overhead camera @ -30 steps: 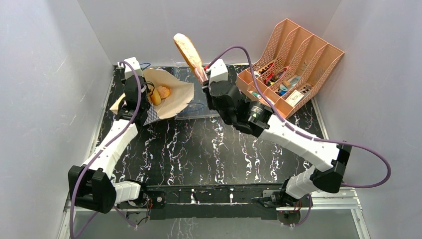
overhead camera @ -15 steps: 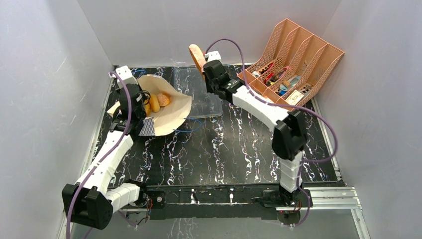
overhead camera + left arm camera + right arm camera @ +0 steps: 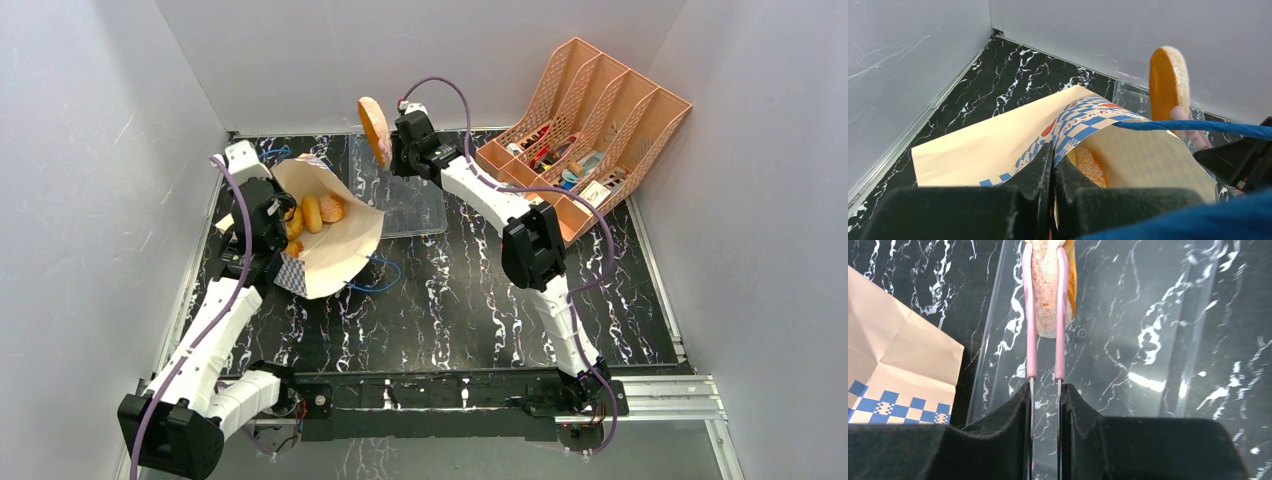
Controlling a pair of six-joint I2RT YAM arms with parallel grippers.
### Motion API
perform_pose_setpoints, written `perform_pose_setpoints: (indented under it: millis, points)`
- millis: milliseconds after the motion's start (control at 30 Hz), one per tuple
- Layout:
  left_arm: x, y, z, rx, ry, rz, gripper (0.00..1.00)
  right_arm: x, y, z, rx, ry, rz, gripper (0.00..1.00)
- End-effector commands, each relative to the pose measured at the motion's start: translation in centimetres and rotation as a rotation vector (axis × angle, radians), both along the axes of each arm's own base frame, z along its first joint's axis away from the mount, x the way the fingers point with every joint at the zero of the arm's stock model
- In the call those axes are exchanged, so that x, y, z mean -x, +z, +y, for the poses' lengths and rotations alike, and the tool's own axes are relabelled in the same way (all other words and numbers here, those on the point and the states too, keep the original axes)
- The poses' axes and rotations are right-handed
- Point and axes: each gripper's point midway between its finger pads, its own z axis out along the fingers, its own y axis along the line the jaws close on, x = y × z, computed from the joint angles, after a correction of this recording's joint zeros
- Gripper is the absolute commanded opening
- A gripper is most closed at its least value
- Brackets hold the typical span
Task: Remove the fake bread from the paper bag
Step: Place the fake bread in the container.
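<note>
The right gripper [image 3: 1044, 255] is clamped on a loaf [image 3: 1044, 305], its two pink fingers [image 3: 1029, 315] pressed against the loaf's flat sides. The loaf sticks out past the fingertips, held up in the air, orange on one face and pale and crumbly on the other. Straight beyond this gripper lies a clear tray [image 3: 1108, 340] on the tabletop [image 3: 450, 300]; the loaf does not touch it. A corner of the bag [image 3: 903, 365] shows off to the gripper's left.

The left gripper [image 3: 1053, 150] is closed on the bag's checkered rim, pinching the paper edge between its fingers. The bag [image 3: 345, 235] lies tilted with its mouth open just ahead of this gripper. Buns [image 3: 320, 210] sit inside it, right beside the fingers. A blue cord [image 3: 1188, 126] runs from the rim across to the gripper's right. A pink organizer [image 3: 590, 120] stands well apart, on the far side of the right gripper.
</note>
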Motion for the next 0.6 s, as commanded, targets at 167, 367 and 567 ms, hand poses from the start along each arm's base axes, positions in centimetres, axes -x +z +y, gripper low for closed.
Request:
perform_pose_setpoints:
  millis: [167,367,567]
  points:
    - [0.7,1.4,0.2,0.033,-0.001,-0.066,0.0,0.1,0.5,3.0,-0.172,0.038,0.039,0.0]
    - [0.6,1.2,0.1,0.03,-0.003,-0.064,0.0,0.2,-1.3,3.3,-0.181,0.036,0.069,0.07]
    - [0.3,1.2,0.0,0.03,-0.008,-0.064,0.0,0.3,-2.5,2.9,-0.171,0.033,0.088,0.22]
